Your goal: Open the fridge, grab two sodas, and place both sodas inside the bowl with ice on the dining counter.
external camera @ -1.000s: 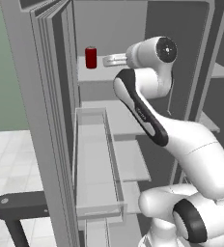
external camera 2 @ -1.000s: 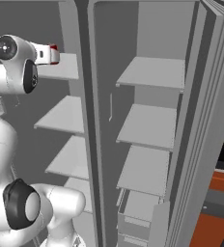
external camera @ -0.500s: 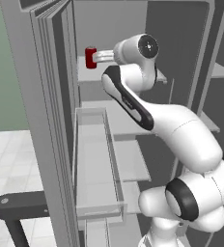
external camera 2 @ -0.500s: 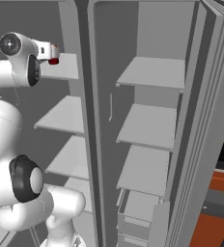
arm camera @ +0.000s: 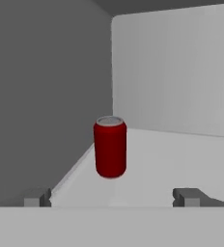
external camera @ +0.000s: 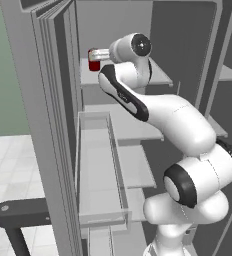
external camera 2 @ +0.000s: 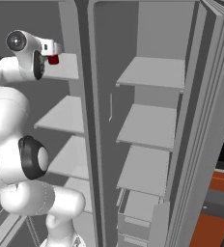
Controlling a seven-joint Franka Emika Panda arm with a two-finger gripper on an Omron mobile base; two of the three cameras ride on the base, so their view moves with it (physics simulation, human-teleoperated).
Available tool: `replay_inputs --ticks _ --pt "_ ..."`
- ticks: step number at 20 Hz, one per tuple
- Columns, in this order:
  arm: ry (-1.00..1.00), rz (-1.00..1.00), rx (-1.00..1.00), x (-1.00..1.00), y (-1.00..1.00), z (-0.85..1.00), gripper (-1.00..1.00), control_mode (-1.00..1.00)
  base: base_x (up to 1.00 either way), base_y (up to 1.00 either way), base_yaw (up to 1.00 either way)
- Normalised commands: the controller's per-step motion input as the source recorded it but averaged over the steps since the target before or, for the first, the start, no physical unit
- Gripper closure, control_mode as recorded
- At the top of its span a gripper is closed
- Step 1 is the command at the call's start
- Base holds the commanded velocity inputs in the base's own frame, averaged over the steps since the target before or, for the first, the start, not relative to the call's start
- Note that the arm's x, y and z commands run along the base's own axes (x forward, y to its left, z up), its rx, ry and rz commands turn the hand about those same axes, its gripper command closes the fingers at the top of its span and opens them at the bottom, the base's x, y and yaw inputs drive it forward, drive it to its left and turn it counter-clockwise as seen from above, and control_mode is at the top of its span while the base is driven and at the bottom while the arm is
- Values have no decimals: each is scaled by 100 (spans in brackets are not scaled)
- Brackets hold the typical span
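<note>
arm swung left, soda [arm camera: 110,147] upright, top up

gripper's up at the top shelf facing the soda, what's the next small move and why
Probably ease the gripper forward along the shelf until the soda sits between the open jaws, then close. The can stands upright ahead of the fingertips, not yet between them.

pale tiled floor [external camera: 10,165] lower left, dark bar [external camera: 23,214] over it, green wall [external camera: 8,75] behind

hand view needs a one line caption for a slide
Open gripper lined up with an upright red cylindrical soda can with a silver top on a pale grey fridge shelf, not yet touching it.
</note>
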Motion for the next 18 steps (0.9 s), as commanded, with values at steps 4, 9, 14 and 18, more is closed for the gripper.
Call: replay_inputs --ticks 4,9,14,18 --pt "0 0 0 44 3 0 -100 -100 0 0 0" --pt "0 0 0 40 7 0 -100 -100 0 0 0" --pt "1 0 0 37 13 0 -100 -100 0 0 0" --pt "4 0 0 33 17 0 -100 -100 0 0 0"
